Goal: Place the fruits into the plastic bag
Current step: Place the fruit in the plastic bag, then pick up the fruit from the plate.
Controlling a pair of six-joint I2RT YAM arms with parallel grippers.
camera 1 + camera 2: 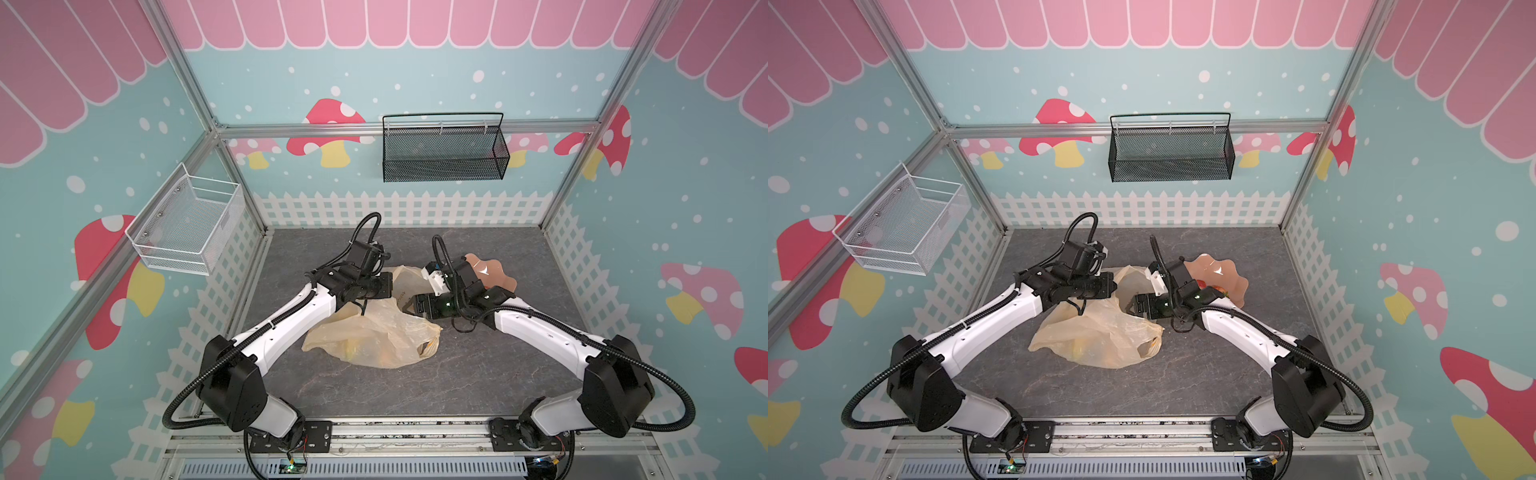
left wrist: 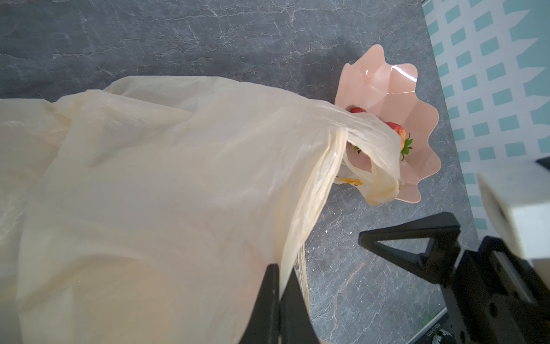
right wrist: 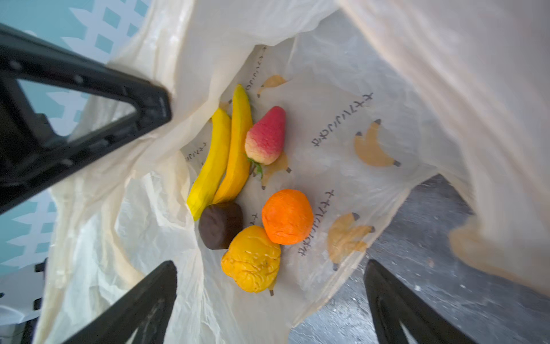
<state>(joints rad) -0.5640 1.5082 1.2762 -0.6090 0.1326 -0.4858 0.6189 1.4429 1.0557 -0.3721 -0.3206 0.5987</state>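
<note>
The cream plastic bag (image 1: 374, 332) (image 1: 1100, 332) lies crumpled mid-table. My left gripper (image 2: 279, 286) (image 1: 388, 286) is shut on its mouth edge, holding it up. My right gripper (image 3: 269, 277) (image 1: 409, 307) stands open at the bag's mouth with nothing between its fingers. Inside the bag (image 3: 387, 74) lie two yellow bananas (image 3: 214, 160), a red fruit (image 3: 266, 137), an orange tangerine (image 3: 287, 216), a dark purple fruit (image 3: 220, 225) and a yellow lumpy fruit (image 3: 251, 259). Two red leafed fruits (image 2: 395, 131) rest in the pink bowl (image 2: 387, 89), partly hidden by a bag handle.
The pink scalloped bowl (image 1: 494, 270) (image 1: 1225, 270) stands just behind my right wrist. A black mesh basket (image 1: 442, 153) hangs on the back wall, and a white wire basket (image 1: 187, 220) on the left wall. Picket-fence walls bound the grey table.
</note>
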